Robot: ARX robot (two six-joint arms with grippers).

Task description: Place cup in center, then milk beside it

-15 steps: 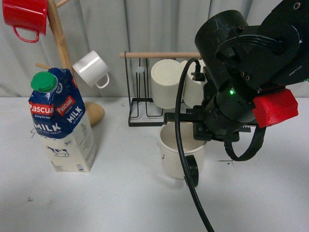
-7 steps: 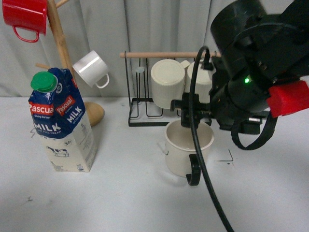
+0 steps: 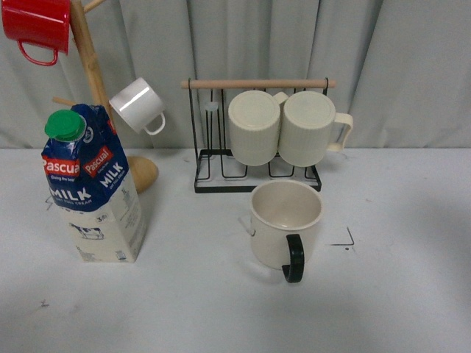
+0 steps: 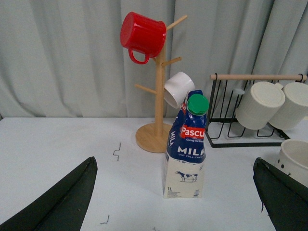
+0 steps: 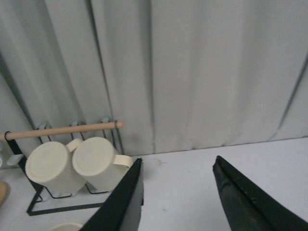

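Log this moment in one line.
cup: upright, mid-table, unheld | milk: upright, apart from cup | left gripper: open | right gripper: open

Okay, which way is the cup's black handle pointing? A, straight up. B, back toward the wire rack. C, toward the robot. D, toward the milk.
C: in the front view the cup stands upright in front of the rack, with its handle on the near side facing the camera; the milk stands off to the left.
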